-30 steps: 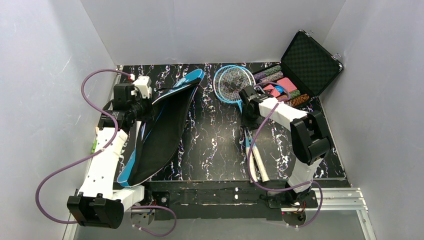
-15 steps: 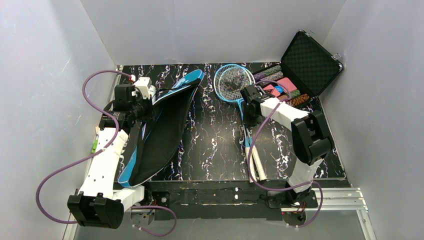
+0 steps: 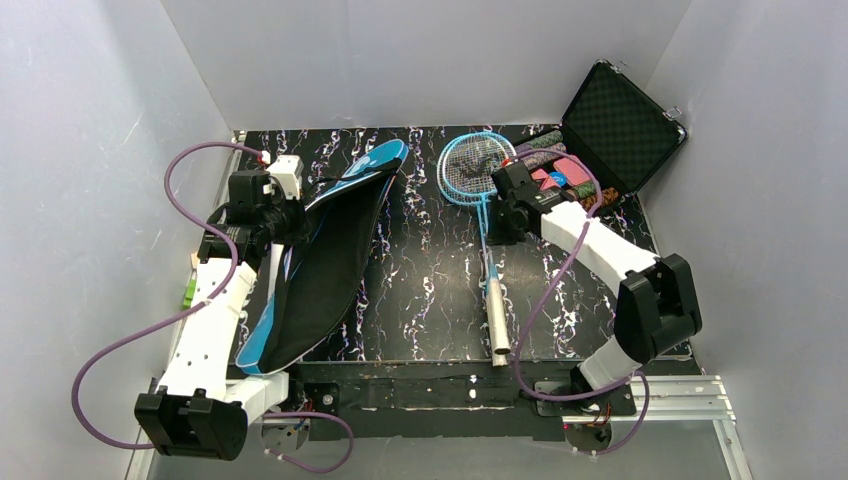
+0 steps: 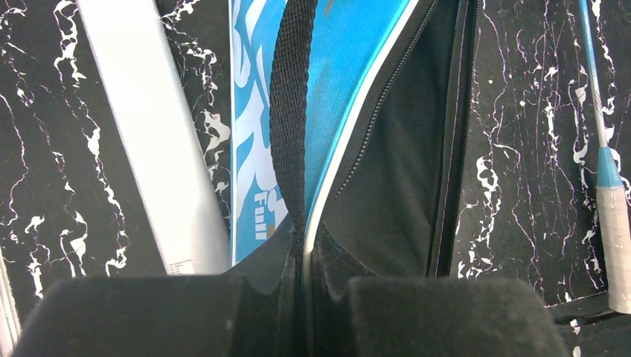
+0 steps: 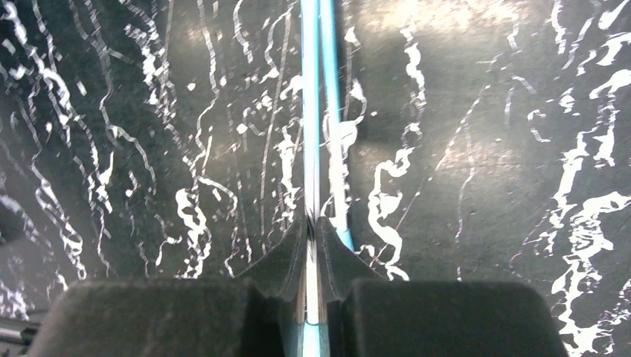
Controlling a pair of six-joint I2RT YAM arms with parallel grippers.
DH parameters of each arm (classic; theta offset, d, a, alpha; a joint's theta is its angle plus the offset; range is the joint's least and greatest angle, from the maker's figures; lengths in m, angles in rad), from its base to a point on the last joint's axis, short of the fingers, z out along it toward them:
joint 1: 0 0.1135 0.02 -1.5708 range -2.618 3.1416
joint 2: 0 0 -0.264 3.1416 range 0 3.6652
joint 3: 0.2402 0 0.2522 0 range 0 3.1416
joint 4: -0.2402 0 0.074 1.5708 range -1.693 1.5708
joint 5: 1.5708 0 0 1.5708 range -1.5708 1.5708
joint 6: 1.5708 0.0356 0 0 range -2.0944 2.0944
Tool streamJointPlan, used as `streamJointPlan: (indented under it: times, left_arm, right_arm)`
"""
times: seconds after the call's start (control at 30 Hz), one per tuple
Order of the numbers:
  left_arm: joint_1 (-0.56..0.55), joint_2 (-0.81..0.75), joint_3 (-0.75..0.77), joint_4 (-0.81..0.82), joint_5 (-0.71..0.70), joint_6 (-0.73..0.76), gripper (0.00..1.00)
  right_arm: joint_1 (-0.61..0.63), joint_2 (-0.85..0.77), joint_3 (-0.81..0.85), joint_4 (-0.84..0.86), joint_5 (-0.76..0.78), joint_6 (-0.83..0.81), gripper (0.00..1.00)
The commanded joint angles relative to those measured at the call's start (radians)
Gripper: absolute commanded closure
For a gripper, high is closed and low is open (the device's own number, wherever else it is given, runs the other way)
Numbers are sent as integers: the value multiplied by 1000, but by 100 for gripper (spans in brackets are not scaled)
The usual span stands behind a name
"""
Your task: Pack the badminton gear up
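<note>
Left gripper is clamped tight on the white-piped rim of the blue racket-shaped fabric bag, right where the black woven strap meets the edge. There's white lettering on the blue panel: "Full" reads clearly just above the fingers, but the bigger white letters beyond it are cut off by the strap and can't be made out. The bag's mouth gapes, showing black lining, with zip teeth along the lips. Just left of the bag lies the long white tube, close against its blue side, and the small print at its near end is too fine to read.

Over to the right gripper: its fingers are pinched together on a thin light-blue racket shaft, with a second light-blue shaft hard beside it. Whether both are held, can't tell. From above, the light-blue racket head sits at the far middle of the black white-veined table. Its white handle points to the near edge, well apart from the bag. An open black hard case stands just right of the head.
</note>
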State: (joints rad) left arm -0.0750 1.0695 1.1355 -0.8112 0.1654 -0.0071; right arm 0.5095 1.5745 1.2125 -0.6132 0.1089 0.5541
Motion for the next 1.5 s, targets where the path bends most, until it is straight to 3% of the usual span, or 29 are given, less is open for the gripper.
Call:
streamJointPlan:
  times: [0.0, 0.2, 0.67, 0.7, 0.83, 0.9, 1.0, 1.23, 1.47]
  left_arm:
    - [4, -47, -1, 46, 0, 3, 100]
    - [4, -56, -3, 46, -3, 4, 100]
    - [4, -70, 0, 41, -2, 34, 100]
    - [4, -71, 1, 41, -4, 35, 100]
    - [4, -72, 7, 37, -3, 41, 100]
    - [4, -73, 11, 34, -4, 41, 100]
    - [4, -76, 13, 32, -4, 42, 100]
    - [4, -78, 18, 27, -12, 48, 100]
    - [4, -79, 16, 27, -8, 47, 100]
  right_arm:
    - [89, -42, 3, -12, -24, 29, 99]
    - [213, -6, -28, 12, -20, 135, 99]
    - [313, 177, -65, 67, 13, 288, 99]
    - [315, 186, -55, 58, 19, 288, 95]
    - [313, 201, 12, 16, 65, 252, 54]
    - [311, 204, 55, -9, 93, 222, 42]
    - [307, 214, 127, -40, 129, 157, 33]
    - [248, 293, 263, -81, 162, 27, 30]
    - [220, 343, 219, -6, 139, -16, 35]
